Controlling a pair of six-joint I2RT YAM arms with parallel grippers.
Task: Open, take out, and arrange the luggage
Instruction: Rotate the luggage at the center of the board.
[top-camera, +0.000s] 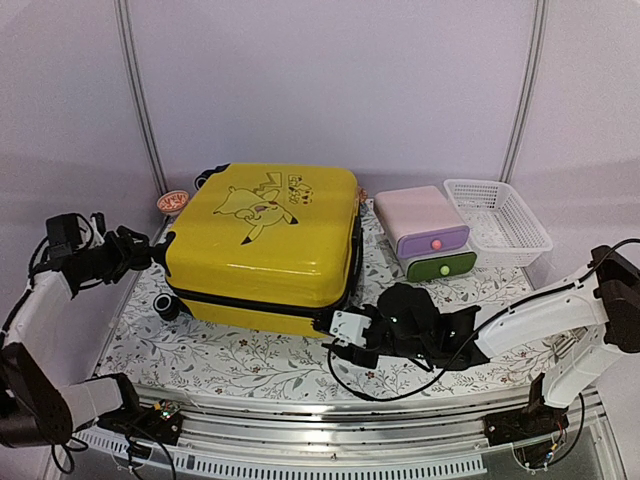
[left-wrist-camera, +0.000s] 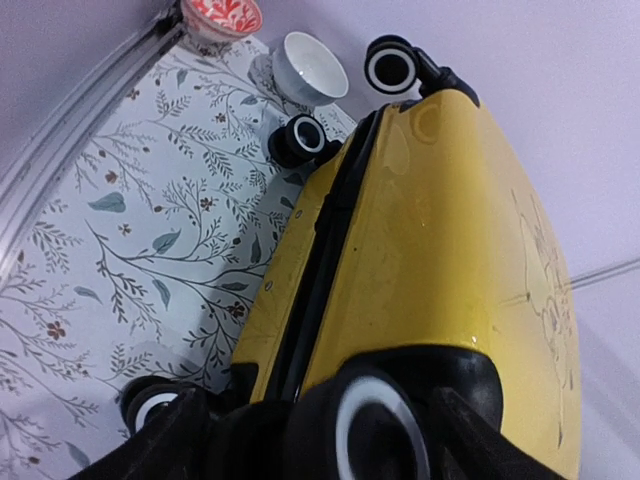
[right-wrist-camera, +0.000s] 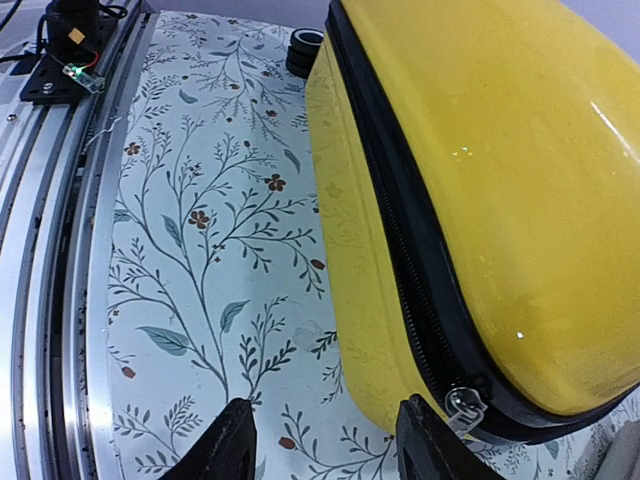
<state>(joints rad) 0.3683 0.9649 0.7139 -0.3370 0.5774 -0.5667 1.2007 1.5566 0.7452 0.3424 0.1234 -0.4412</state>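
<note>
At the middle of the floral-patterned surface (top-camera: 250, 365), the luggage (top-camera: 265, 240) is lying flat with its Pikachu drawing facing up, its two shells meeting along the black zipper band with no gap showing. The left gripper (top-camera: 158, 250) is reaching in from the 9 o'clock side of the case. In the left wrist view its jaws are standing wide apart on either side of a black-and-white wheel (left-wrist-camera: 380, 430) at the corner of the case. Whether the fingers (left-wrist-camera: 470, 430) are touching that wheel cannot be told, and nothing is clamped between them. The right gripper (top-camera: 335, 335) is hovering at the 5 o'clock corner of the case, low over the cloth. In the right wrist view its jaws are standing partly apart with only the printed cloth between them. A metal zipper pull (right-wrist-camera: 463, 403) is hanging on the zipper band just beside the right-hand finger (right-wrist-camera: 430, 440). At 10 o'clock from the case, a small red-patterned bowl (top-camera: 173, 202) is sitting near the back edge, and the left wrist view is showing a white cup (left-wrist-camera: 310, 65) close to it. At 3 o'clock, a pink, purple and green drawer box (top-camera: 425, 230) is standing just beside the case. A white mesh basket (top-camera: 498, 215) is sitting next to the box, further toward 3 o'clock.
</note>
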